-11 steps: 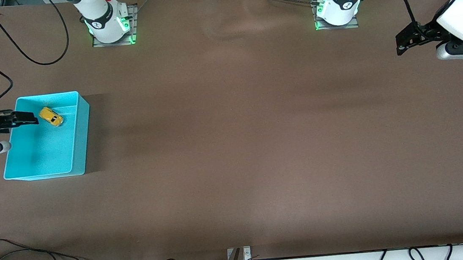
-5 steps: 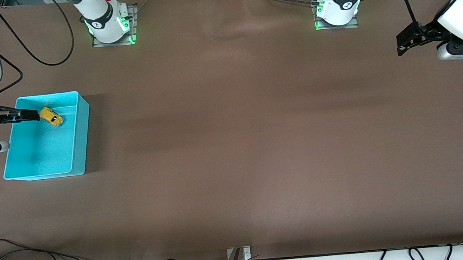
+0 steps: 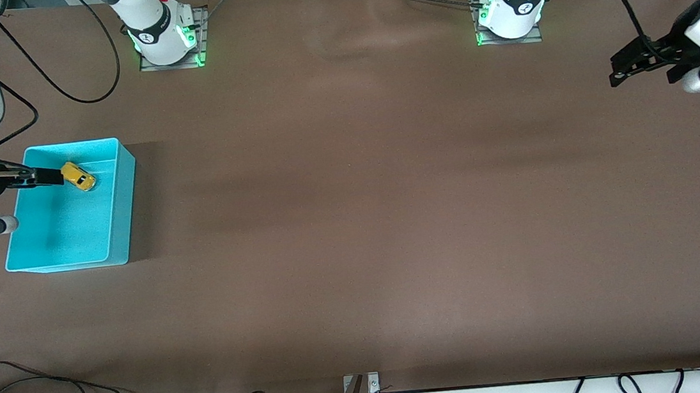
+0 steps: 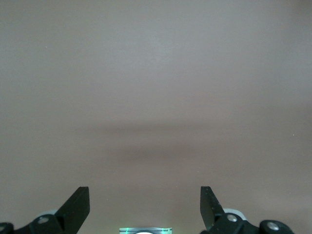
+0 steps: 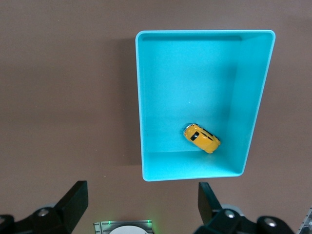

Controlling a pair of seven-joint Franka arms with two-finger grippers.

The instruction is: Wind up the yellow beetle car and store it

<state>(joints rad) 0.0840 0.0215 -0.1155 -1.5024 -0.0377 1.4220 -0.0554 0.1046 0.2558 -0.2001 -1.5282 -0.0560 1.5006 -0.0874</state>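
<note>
Beetle car parked in the bin, both grippers empty

Right gripper (image 3: 46, 178) hangs spread open over the turquoise bin (image 3: 121, 205) near the table's right-arm end; the yellow beetle car (image 3: 77, 176) sits in the bin's end toward the bases. Probably light, hard, slick: pinch its flat sides. No readable writing on it. Left gripper (image 3: 623, 67) waits open over the other end.

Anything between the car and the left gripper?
Only the bin's wall, then bare table between car and left gripper, per the front view.
</note>
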